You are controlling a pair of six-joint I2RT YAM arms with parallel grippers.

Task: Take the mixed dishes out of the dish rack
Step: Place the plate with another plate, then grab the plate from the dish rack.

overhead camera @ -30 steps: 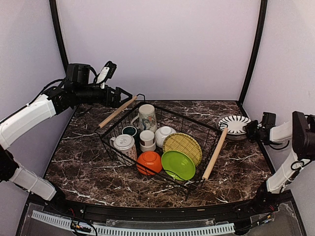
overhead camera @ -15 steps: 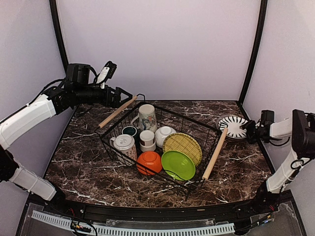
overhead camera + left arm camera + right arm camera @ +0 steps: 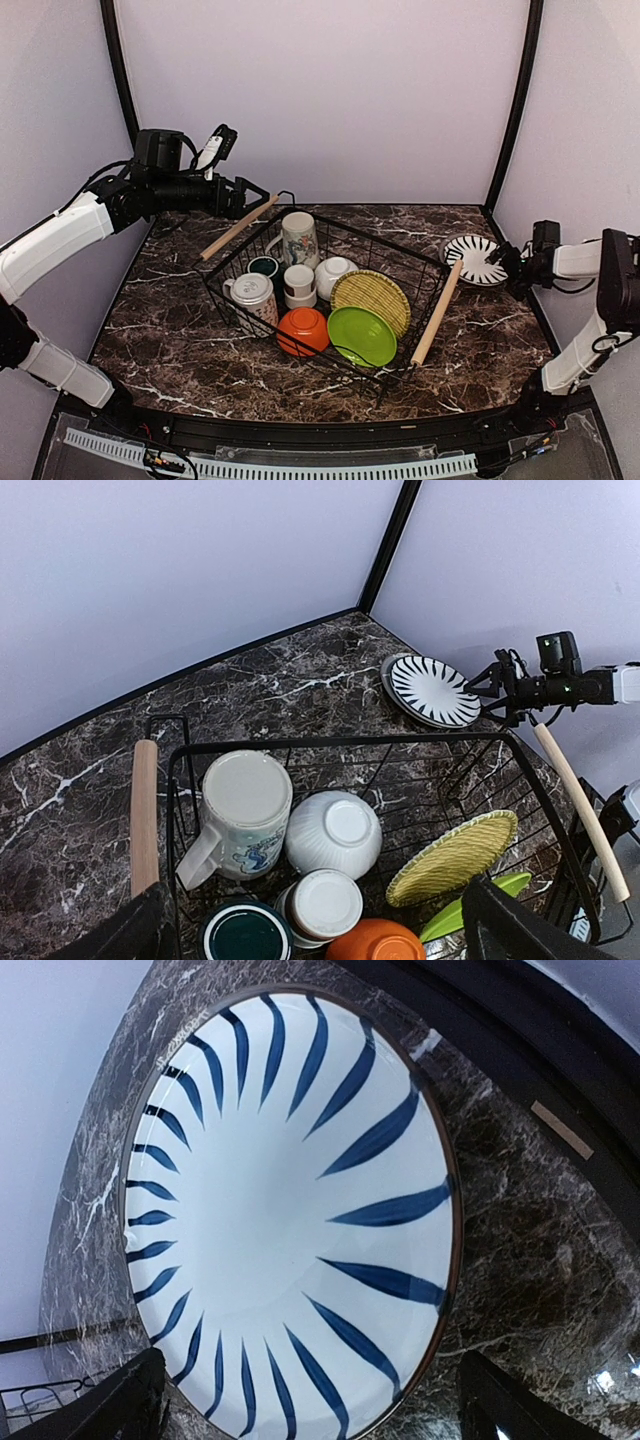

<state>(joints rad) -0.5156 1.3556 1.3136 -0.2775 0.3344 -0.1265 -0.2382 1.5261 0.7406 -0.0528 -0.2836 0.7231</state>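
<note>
The marble table (image 3: 170, 340) carries the rack (image 3: 436, 314) at its middle, set cornerwise. The left gripper (image 3: 250, 196) hangs over the rack's far-left handle with its fingers spread wide, nothing between them. The right gripper (image 3: 512, 262) is low, to the right of the rack, its fingers also parted and empty. Just in front of it the striped plate (image 3: 476, 255) lies outside the rack, past its far-right corner.

Inside the rack the lime plate (image 3: 362, 335) and woven plate (image 3: 372, 300) lean at the right end. The orange bowl (image 3: 304, 329) sits upside down at the near side and the white bowl (image 3: 334, 272) mid-rack. A tall mug (image 3: 299, 238) stands at the far side (its print is too small to read) and a second mug (image 3: 252, 296) at the left end. Between them are the white cup (image 3: 299, 281) and green cup (image 3: 263, 266).
</note>
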